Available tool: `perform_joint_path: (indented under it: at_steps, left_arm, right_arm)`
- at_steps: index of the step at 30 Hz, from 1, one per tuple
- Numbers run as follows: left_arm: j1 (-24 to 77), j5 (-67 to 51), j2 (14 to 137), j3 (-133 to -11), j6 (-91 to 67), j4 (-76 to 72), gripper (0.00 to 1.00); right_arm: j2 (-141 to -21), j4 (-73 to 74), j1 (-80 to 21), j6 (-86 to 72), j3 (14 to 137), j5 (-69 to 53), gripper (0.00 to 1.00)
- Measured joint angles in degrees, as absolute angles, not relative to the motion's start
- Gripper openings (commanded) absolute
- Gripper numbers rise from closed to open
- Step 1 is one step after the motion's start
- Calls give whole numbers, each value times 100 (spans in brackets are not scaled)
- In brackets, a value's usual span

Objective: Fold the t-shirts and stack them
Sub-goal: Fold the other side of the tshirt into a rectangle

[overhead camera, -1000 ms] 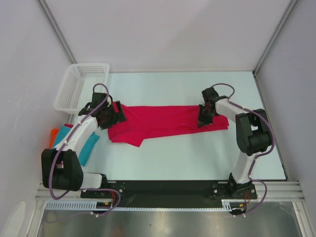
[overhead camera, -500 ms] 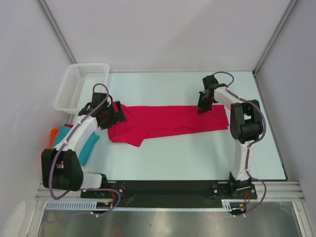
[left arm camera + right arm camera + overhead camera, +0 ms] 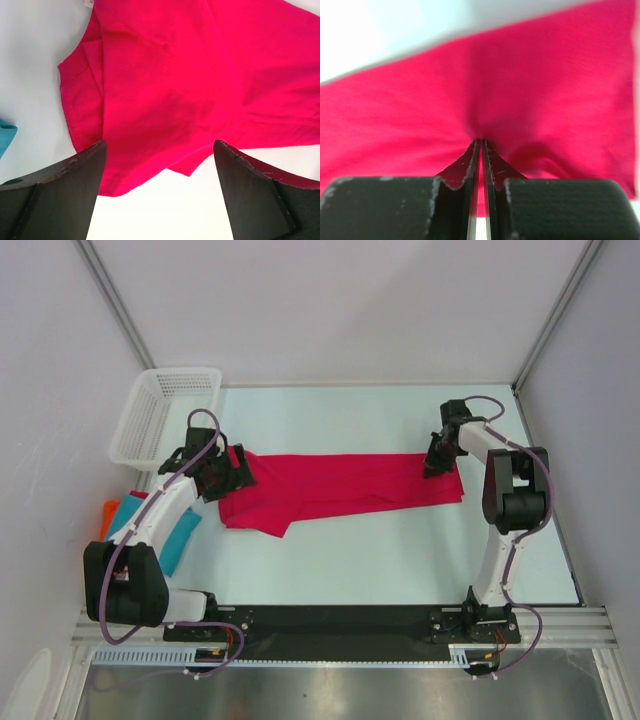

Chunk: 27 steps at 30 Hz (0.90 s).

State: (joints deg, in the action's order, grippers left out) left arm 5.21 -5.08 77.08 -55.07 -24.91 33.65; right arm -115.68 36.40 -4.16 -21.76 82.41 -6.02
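Note:
The crimson-pink t-shirt (image 3: 340,485) lies stretched in a long band across the middle of the table. My right gripper (image 3: 436,462) is shut on the shirt's right end, sliding over the cloth (image 3: 520,110) with its fingertips. My left gripper (image 3: 238,472) is open and empty just above the shirt's left end (image 3: 165,90), its fingers (image 3: 65,190) wide apart. The teal t-shirt (image 3: 170,530) lies folded at the left edge under my left arm. The orange t-shirt (image 3: 107,515) peeks out beside it.
A white mesh basket (image 3: 165,415) stands at the back left corner. Grey walls close in on both sides and the back. A black rail (image 3: 330,620) runs along the near edge.
My right gripper has moved right and slightly back over the shirt's right end, smoothing the cloth. My left arm has not moved.

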Motion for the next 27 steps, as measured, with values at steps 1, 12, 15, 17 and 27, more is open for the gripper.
perform_joint_path:
  at_steps: [1, 12, 15, 17, 27]
  left_arm:
    - [521, -517, 7708, -5507, -2491, 3365, 93]
    - [517, -541, 7708, -5507, -2488, 3358, 93]
    - [517, -582, 7708, -5507, -2488, 3356, 93]
    - [515, -604, 7708, -5507, -2488, 3356, 93]
    - [515, -624, 7708, -5505, -2488, 3354, 93]
  right_arm:
    - [-11500, 3627, -377, -2176, 8156, -582, 11]
    - [-10713, 3551, -235, -2178, 7476, -235, 11]
    - [-10503, 3535, -226, -2178, 7271, -202, 11]
    - [-10381, 3531, -213, -2178, 7153, -176, 11]
    - [-10309, 3597, -128, -2178, 7240, -148, 15]
